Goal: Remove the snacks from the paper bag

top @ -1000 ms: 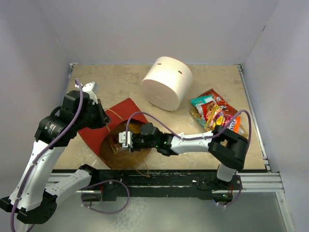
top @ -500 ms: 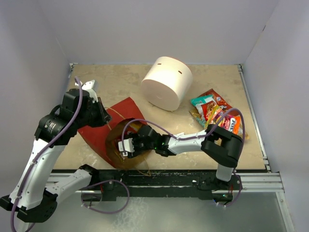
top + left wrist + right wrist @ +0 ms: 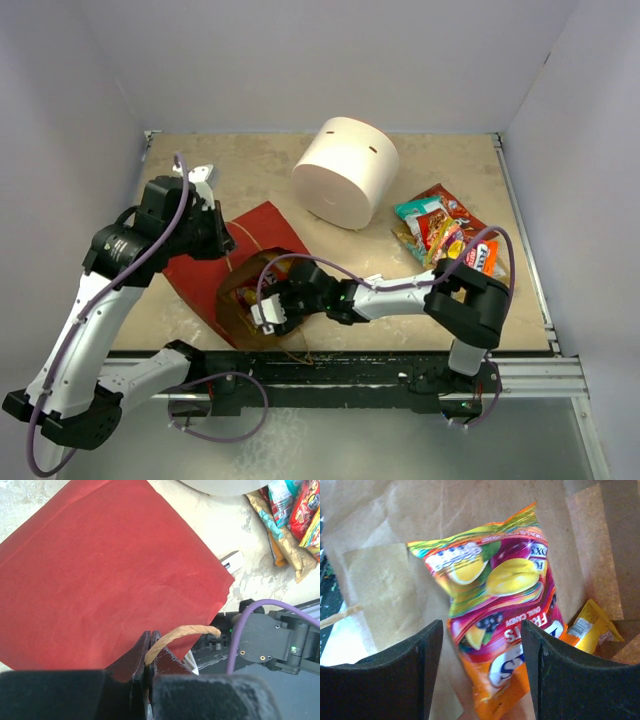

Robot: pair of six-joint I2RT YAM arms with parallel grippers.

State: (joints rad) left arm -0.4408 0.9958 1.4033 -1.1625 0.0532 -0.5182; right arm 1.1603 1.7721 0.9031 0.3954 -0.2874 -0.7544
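The red paper bag lies on its side, its brown mouth facing the near edge. My left gripper is shut on the bag's twine handle, and its tips hang over the red outside. My right gripper reaches inside the bag and stands open. Its fingers straddle the lower end of an orange and magenta fruit-candy snack packet lying on the brown paper. A yellow packet sits to its right. Several more snacks lie piled on the table at the right.
A big white cylinder lies on its side behind the bag. Grey walls close in the table on three sides. The snack pile also shows in the upper right of the left wrist view.
My right gripper has opened and pushed further down into the bag. My left arm has shifted slightly to the right, still holding the handle.
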